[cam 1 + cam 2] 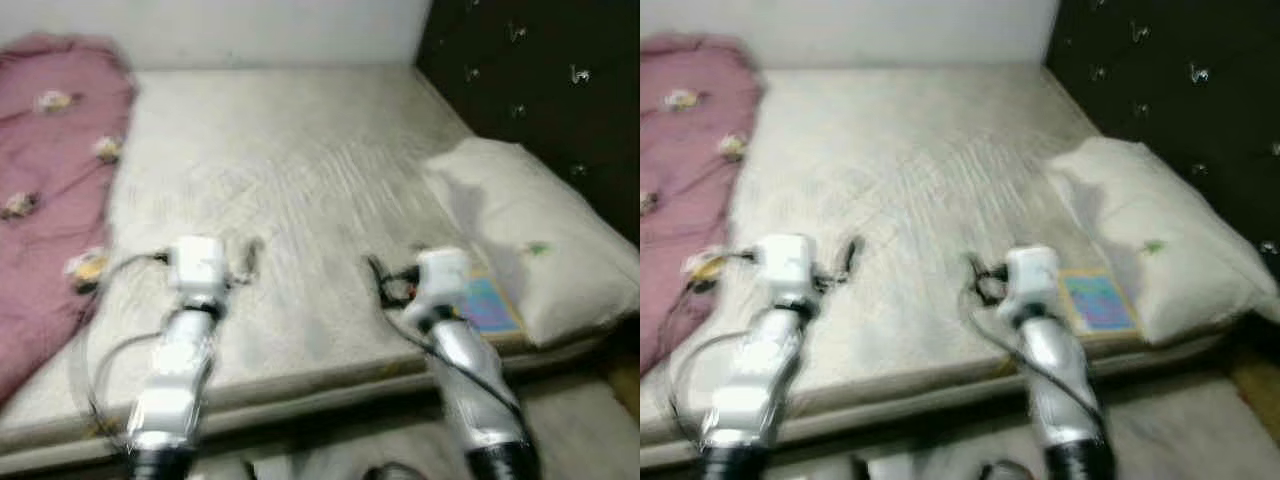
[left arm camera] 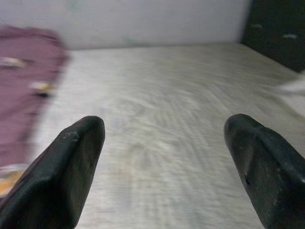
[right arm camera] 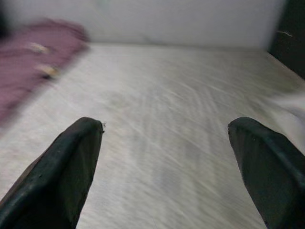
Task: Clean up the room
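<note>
The left gripper (image 2: 164, 138) is wide open and holds nothing; its two black fingers (image 2: 71, 171) stand far apart, and between them lies only the pale bed surface. The right gripper (image 3: 167, 140) is also wide open and empty, with its fingers (image 3: 66, 171) spread in the same way over the sheet. Both silver arms reach forward above the near edge of the bed (image 1: 300, 190), the left arm (image 1: 185, 350) close to the pink side and the right arm (image 1: 460, 350) close to the pillow side. The pictures are somewhat blurred.

The bed is covered with a light grey sheet with a fine pattern. Along its left side lies a pink blanket (image 1: 50, 180) with small flower figures, crumpled and reaching from the far corner down to the near edge. On the right side a white pillow (image 1: 525, 235) rests against a dark tufted headboard (image 1: 540, 90). Just beside the pillow, near the right wrist, lies a flat thing with a blue and yellow cover (image 1: 488, 305), maybe a book; its far edge lies in the open. Behind the bed stands a white wall (image 1: 250, 30). In front of the bed is a pale floor (image 1: 580, 430).
</note>
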{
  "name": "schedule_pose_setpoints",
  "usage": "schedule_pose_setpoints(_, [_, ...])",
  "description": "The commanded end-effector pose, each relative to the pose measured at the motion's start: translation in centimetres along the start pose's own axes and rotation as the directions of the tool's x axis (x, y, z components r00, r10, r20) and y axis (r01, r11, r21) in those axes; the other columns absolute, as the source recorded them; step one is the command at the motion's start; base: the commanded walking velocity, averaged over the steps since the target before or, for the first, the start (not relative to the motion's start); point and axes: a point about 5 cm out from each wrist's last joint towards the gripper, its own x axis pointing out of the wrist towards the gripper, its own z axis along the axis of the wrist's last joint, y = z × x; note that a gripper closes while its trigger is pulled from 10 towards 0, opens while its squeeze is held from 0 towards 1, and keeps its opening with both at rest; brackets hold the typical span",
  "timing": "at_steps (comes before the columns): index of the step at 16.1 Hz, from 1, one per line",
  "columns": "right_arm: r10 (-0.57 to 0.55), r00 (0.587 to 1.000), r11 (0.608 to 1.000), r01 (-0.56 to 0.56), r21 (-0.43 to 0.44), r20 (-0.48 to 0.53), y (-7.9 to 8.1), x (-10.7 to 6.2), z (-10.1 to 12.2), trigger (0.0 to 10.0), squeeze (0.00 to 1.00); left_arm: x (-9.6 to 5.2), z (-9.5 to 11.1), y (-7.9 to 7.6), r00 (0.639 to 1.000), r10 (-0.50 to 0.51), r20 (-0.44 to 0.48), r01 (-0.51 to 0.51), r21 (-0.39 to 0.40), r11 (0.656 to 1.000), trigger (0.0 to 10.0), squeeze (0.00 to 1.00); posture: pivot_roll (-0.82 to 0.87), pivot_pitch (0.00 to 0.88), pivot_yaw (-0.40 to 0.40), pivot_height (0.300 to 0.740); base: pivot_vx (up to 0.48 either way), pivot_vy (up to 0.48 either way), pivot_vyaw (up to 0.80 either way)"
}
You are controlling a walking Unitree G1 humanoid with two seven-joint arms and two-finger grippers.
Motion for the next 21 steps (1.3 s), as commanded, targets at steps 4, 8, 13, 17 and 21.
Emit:
schedule_pose_setpoints(4, [-0.028, 1.0, 0.999, 0.028, -0.028, 0.002, -1.1, -0.29, 0.15, 10.0, 0.0, 0.24, 0.37, -1.06, 0.999, -0.031, 0.014, 0.031, -0.009, 0.999, 10.0, 0.0, -0.01, 0.037, -0.026, 0.74, 0.0, 0.48, 0.17])
schedule_pose_setpoints(8, [-0.038, 0.999, 0.999, 0.038, -0.03, -0.006, -1.13, -0.28, 0.04, 10.0, 0.0, 0.28, 0.41, -1.03, 0.999, -0.029, 0.015, 0.029, -0.009, 1.0, 10.0, 0.0, -0.01, 0.037, -0.026, 0.74, 0.0, 0.48, 0.55])
schedule_pose_setpoints(13, [-0.044, 0.999, 0.999, 0.043, -0.033, -0.011, -1.24, -0.2, -0.01, 10.0, 0.0, 0.26, 0.34, -1.17, 0.999, -0.033, 0.015, 0.033, -0.01, 0.999, 10.0, 0.0, -0.01, 0.035, -0.027, 0.74, 0.0, 0.48, 0.0])
schedule_pose_setpoints(17, [-0.044, 0.999, 0.998, 0.044, -0.035, -0.012, -1.29, -0.13, -0.02, 10.0, 0.0, 0.4, 0.32, -1.24, 0.999, -0.035, 0.015, 0.035, -0.011, 0.999, 10.0, 0.0, -0.01, 0.03, -0.03, 0.74, 0.0, 0.48, 0.0])
schedule_pose_setpoints(21, [-0.047, 0.999, 0.998, 0.046, -0.037, -0.013, -1.4, -0.11, -0.05, 10.0, 0.0, 0.38, 0.19, -1.33, 0.999, -0.037, 0.014, 0.038, -0.006, 0.999, 10.0, 0.0, -0.01, 0.026, -0.033, 0.74, 0.0, 0.48, 0.0])
